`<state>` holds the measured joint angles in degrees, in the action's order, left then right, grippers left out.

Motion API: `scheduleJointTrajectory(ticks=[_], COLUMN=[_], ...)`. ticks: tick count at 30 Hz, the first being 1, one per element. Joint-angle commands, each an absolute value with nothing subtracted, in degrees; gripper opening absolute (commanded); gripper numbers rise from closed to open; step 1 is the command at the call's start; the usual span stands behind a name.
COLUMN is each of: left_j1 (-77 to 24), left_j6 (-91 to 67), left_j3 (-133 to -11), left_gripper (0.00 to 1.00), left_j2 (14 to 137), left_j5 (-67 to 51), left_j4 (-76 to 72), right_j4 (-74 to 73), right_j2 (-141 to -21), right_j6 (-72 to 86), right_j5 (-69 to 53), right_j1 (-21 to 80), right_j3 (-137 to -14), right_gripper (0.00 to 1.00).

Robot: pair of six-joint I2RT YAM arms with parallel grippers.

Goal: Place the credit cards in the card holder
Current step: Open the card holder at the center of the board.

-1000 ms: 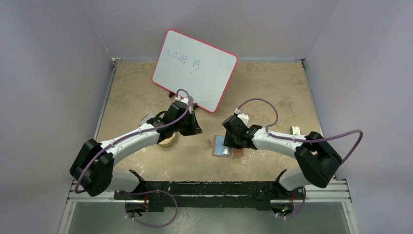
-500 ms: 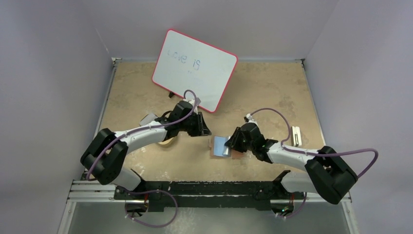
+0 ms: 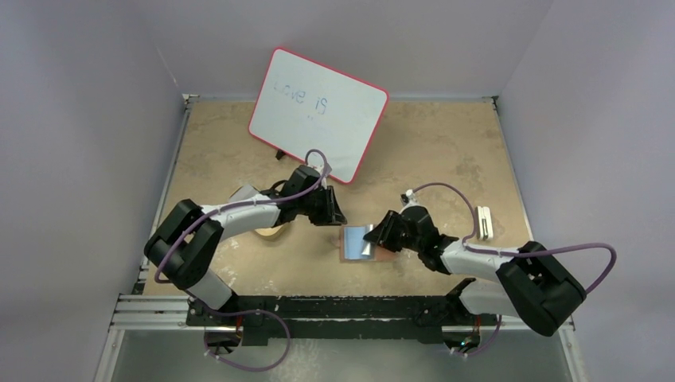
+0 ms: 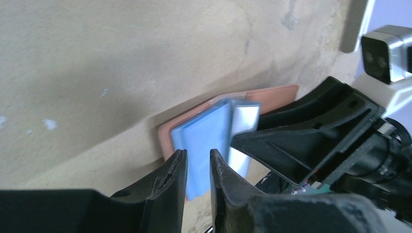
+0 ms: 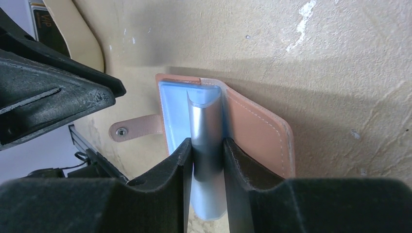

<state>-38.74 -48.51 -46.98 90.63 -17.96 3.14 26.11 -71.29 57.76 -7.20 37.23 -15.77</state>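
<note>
Sides of the grey card are partly covered by the fingers of the right gripper, and the bottom of the card holder is blocked off by them too. From the left wrist, the near edge of the holder's blue sleeve is covered by the left gripper. Up top, the tan tray is mostly buried under the left arm. The small scribble low on the whiteboard can't be read, and the little white thing at the right can't be made out, tbh.
</note>
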Motion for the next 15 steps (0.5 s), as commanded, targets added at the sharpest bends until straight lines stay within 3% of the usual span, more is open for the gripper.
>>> scheduleJointTrajectory(ticks=[1, 7, 15], left_j1=[-38.8, -38.8, -38.9], left_j6=[-52.0, -52.4, -53.5], left_j3=[-46.6, -47.7, -49.4], left_gripper=[0.18, 0.07, 0.04], left_j2=[92.0, 95.3, 99.5], left_j5=[-25.3, -25.5, -26.4], left_j4=[-6.9, -7.6, -8.7], right_j4=[33.3, 35.5, 36.2], right_j2=[-70.3, -70.4, -71.1], right_j6=[59.2, 58.9, 58.3], right_j5=[-10.0, -10.5, -10.8], right_j1=[36.8, 36.7, 36.5], right_j3=[-15.0, -14.4, -15.2], right_gripper=[0.31, 0.31, 0.31])
